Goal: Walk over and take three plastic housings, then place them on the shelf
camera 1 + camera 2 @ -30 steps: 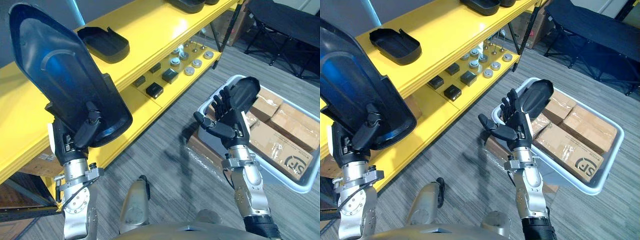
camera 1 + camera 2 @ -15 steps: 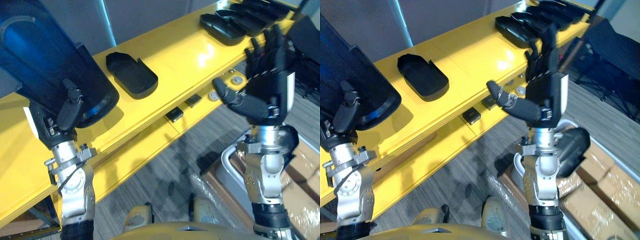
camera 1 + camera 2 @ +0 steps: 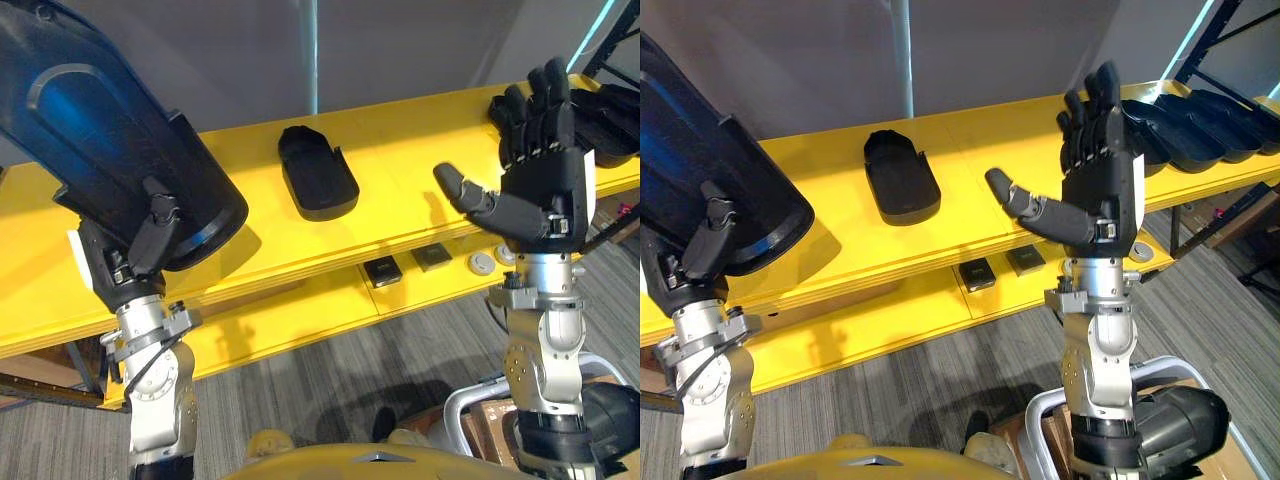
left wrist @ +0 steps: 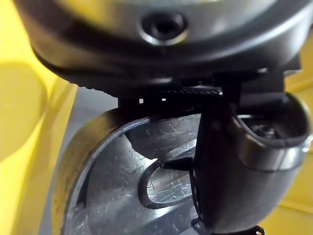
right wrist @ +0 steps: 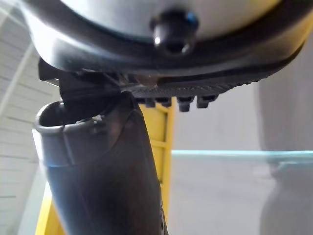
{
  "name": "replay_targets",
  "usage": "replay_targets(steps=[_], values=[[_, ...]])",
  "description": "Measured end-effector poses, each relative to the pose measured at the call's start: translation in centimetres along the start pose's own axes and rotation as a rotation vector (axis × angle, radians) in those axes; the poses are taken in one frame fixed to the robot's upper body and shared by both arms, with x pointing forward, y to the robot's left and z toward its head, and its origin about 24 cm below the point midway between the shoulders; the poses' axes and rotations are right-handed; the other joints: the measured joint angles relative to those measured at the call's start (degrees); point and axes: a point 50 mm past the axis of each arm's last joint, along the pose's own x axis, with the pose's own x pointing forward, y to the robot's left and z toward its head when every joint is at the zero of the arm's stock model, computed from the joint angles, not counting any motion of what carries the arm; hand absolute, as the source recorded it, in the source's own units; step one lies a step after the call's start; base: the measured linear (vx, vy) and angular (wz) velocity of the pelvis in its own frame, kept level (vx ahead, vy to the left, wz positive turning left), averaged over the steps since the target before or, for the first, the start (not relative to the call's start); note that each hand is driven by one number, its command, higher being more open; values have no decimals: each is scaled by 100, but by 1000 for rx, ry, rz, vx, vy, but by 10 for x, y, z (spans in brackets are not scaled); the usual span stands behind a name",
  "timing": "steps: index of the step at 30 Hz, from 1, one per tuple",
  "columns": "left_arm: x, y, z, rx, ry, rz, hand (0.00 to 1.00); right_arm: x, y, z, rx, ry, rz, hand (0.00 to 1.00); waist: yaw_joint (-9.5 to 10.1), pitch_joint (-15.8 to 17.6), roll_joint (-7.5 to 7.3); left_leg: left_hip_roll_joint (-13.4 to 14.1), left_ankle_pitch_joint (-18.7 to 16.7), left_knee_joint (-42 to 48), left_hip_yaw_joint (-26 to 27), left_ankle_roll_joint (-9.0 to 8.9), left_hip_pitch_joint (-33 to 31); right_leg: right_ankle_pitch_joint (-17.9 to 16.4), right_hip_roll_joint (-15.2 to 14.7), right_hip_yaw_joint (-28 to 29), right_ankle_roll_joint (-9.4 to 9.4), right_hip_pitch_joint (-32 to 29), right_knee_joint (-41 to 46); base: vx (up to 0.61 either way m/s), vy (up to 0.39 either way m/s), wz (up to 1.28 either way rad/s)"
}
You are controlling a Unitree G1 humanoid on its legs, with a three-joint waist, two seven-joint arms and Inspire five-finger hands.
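A long yellow shelf (image 3: 420, 160) of smooth painted board stands before a plain grey wall, with grey carpet (image 3: 330, 390) below. The held housing (image 3: 100, 150) is a large black plastic shell, glossy and shaped like a deep rounded scoop with a raised rim. It is tilted in the air above the shelf's left part and does not rest on it. The left hand (image 3: 125, 270) grips its lower end, the thumb curled over the rim. The left wrist view shows that thumb pressed against a shiny, scratched inner face. Near the middle of the shelf lies a second housing (image 3: 318, 183), matt black, hollow side up, lying apart from everything else on the shelf. A row of housings (image 3: 1185, 125) sits nested together at the shelf's right end. The right hand (image 3: 545, 190) is raised in front of the shelf, its fingers (image 3: 530, 110) straight and spread, holding nothing. On the lower tier (image 3: 300, 320) rest small dark blocks (image 3: 381, 271). By my reading, the carrying is done for this piece and setting it down remains. Which of the three it is cannot be told.
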Motion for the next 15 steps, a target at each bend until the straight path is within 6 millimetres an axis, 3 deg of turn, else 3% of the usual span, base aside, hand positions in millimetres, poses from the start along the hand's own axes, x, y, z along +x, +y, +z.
replay_targets(steps=[2, 3, 4, 6, 7, 8, 10, 11, 13, 15], values=[[-2, -2, -2, -8, 11, 15, 0, -6, -5, -10, 7, 59, -24, 100, -49, 20, 0, -76, 151, 4, 87, 213, -94, 40, -273, -207, 52, 34, 89, -33, 104, 60], [-2, -3, -2, -15, 11, 16, 0, -7, -8, -11, 1, 64, -33, 100, -75, 51, 6, -74, 142, 50, 150, 237, -122, 36, -368, -261, 56, 64, 125, -25, 134, 90], [-2, -8, -3, -17, 7, 0, 0, -8, -12, -11, -5, 62, -55, 100, -173, 214, 19, 51, 55, 379, 413, 293, -280, 15, -532, -438, 87, 234, 149, -56, 168, 81], [-5, -9, -4, 18, 11, -32, 0, -7, -17, -10, 20, 51, -81, 100, -165, 289, 117, 281, 65, 586, 537, 184, -393, -130, -744, -473, 296, 298, 288, -88, 194, 46], [-7, -9, -5, 35, 16, -45, 0, -7, -17, -10, 41, 43, -86, 100, -157, 299, 244, 397, 214, 572, 605, -95, -373, -251, -869, -442, 530, 297, 448, -71, 237, 8], [-7, -9, -5, 47, 16, -49, 0, -8, -16, -11, 53, 40, -94, 100, -160, 304, 249, 331, 231, 636, 682, -374, -360, -279, -994, -393, 627, 304, 508, -76, 417, -2], [-6, -2, -3, 73, 6, -72, 0, -11, -5, -18, 101, 34, -119, 100, -145, 277, 64, -130, 87, 689, 930, -289, -390, -309, -1308, -31, 787, 366, 104, -28, 372, -16], [-5, -2, -2, 70, 1, -85, 0, -11, -3, -19, 109, 31, -128, 100, -114, 311, 57, -175, 70, 711, 965, -255, -423, -286, -1324, 87, 746, 315, 159, 69, 269, -10], [-1, 0, 0, 86, -3, -166, 0, -20, 1, -29, 106, 73, -189, 100, 10, 357, -132, -325, -107, 1019, 1087, -130, -579, -165, -1368, 143, 566, 272, 372, 93, 200, -13], [-2, 0, 0, 91, 4, -215, 0, -28, 5, -41, 125, 127, -221, 100, 24, 359, -132, -285, -109, 1013, 1234, -69, -531, -60, -1303, 42, 418, 171, 503, 51, 95, -27]])
